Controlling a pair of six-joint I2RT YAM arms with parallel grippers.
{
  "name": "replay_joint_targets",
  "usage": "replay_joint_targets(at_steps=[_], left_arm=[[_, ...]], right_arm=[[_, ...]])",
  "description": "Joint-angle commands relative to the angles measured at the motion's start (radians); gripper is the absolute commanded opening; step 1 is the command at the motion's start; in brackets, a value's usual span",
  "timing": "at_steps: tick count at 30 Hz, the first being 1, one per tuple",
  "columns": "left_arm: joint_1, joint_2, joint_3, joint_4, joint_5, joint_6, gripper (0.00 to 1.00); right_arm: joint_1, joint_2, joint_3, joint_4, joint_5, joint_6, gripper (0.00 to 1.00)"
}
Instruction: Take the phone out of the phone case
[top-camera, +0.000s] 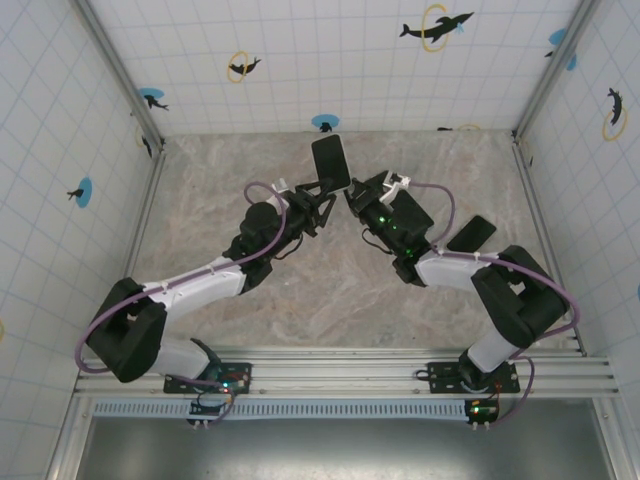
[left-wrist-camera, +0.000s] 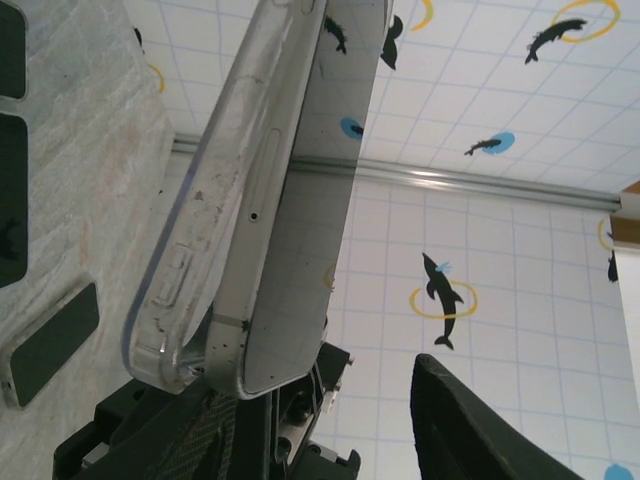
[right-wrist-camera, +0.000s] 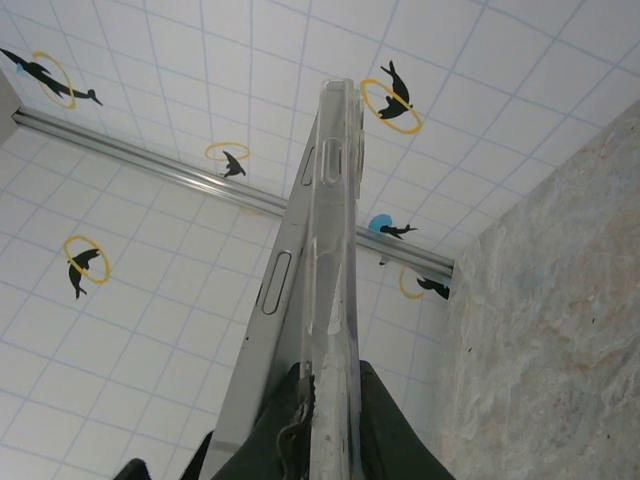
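Slim black phone (top-camera: 331, 162), upper centre, is judged half freed: clear plastic case (right-wrist-camera: 338, 250) is pinched by right gripper (right-wrist-camera: 325, 410); spread left gripper (top-camera: 320, 196) must be closed on the phone.

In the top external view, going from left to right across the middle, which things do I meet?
In order: left gripper → cased phone → right gripper → dark flat slab on the table.
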Motion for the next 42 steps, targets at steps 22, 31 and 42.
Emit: replay_joint_targets(at_steps=[22, 31, 42], left_arm=[[0.012, 0.021, 0.016, 0.086, -0.182, -0.075, 0.13], [0.016, -0.022, 0.008, 0.057, -0.181, -0.067, 0.07], [0.057, -0.124, -0.045, -0.065, -0.101, -0.019, 0.04]], right_arm=[[0.091, 0.039, 0.047, 0.09, 0.186, 0.032, 0.03], [0.094, 0.119, 0.093, 0.051, 0.245, 0.062, 0.02], [0.073, 0.19, 0.133, -0.016, 0.333, 0.051, 0.02]])
